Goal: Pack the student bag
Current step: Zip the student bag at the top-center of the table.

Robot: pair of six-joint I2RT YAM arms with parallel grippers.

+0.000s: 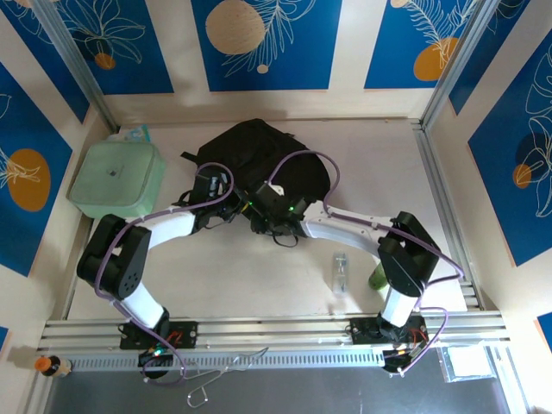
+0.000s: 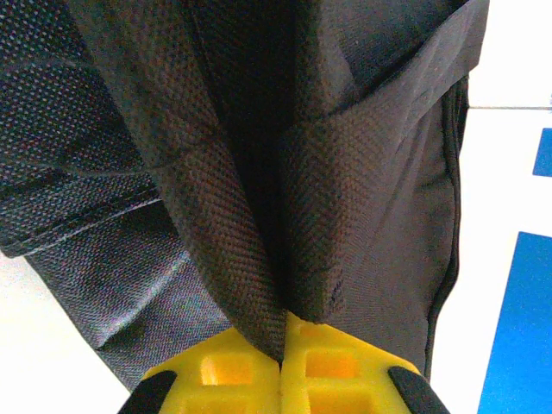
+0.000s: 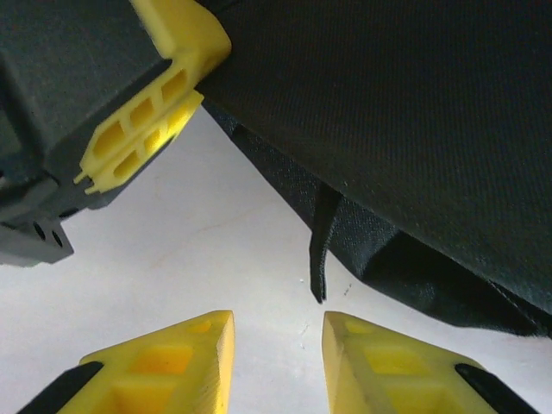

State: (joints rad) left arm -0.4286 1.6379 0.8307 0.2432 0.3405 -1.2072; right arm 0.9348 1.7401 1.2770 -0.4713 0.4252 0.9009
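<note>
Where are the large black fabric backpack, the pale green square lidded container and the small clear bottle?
black fabric backpack point(image 1: 259, 155): top external view, upper fabric panel.
pale green lidded container point(image 1: 116, 179): top external view, lid centre.
small clear bottle point(image 1: 341, 272): top external view, mid-body.

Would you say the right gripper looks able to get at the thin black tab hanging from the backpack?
Probably yes: the right gripper is open and the tab hangs straight ahead with nothing between.
</note>
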